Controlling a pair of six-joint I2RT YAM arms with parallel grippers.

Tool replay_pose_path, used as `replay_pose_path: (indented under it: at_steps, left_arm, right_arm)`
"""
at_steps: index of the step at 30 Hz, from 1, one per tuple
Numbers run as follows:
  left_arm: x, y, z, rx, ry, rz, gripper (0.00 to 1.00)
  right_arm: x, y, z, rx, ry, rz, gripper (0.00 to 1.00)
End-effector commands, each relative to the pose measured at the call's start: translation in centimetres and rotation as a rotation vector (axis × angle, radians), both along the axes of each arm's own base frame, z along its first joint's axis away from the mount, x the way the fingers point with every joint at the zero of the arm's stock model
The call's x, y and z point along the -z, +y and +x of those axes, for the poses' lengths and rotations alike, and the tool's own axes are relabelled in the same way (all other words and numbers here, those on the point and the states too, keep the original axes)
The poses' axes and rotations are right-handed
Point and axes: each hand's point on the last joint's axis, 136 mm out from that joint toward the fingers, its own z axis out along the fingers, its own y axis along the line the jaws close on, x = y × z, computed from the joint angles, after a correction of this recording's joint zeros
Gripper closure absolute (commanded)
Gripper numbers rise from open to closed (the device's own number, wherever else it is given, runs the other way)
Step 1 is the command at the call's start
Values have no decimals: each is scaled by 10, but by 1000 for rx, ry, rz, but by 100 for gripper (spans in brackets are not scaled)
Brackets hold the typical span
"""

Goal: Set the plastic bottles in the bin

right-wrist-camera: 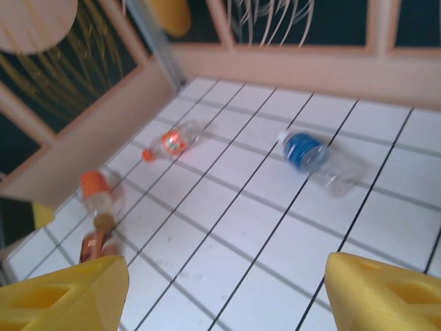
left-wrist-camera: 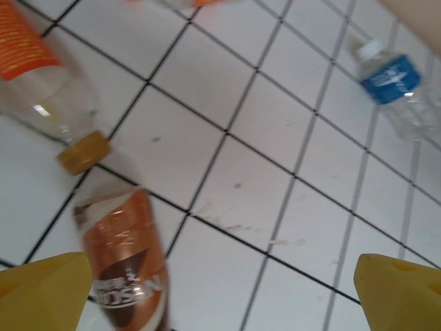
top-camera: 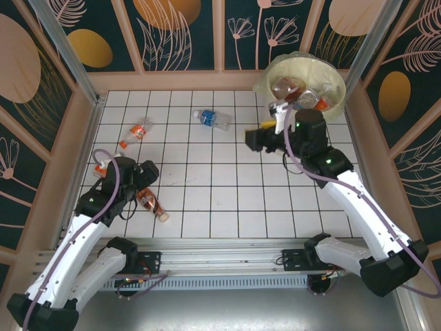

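White tiled surface (top-camera: 220,200): left jaws gape wide and empty, with a brown-label bottle (left-wrist-camera: 127,269) just beside one fingertip (left-wrist-camera: 48,289). Right jaws are spread, seemingly empty, the blue-label bottle (right-wrist-camera: 313,158) well beyond. Far right, the bin (top-camera: 329,71) holds several bottles (top-camera: 286,88).

A white tiled table (top-camera: 227,200) is lying flat. Dark flower-patterned wall panels (top-camera: 179,27) are standing around the table, and a metal rail (top-camera: 220,245) is running along its near edge.
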Motion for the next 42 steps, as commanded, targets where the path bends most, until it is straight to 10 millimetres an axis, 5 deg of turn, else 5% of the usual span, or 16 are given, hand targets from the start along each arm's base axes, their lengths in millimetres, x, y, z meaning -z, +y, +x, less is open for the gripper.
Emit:
replay_pose_path:
  at_steps: [1,16,42]
  left_arm:
    - [25,14,-9,-79,96,57,4]
    - [106,14,-2,-76,298,104,18]
    - [144,15,14,-61,332,51,31]
  right_arm:
    - [-1,7,-18,-22,-15,27,24]
    - [33,23,-51,-128,53,18,23]
    - [47,21,-52,-112,84,-2,23]
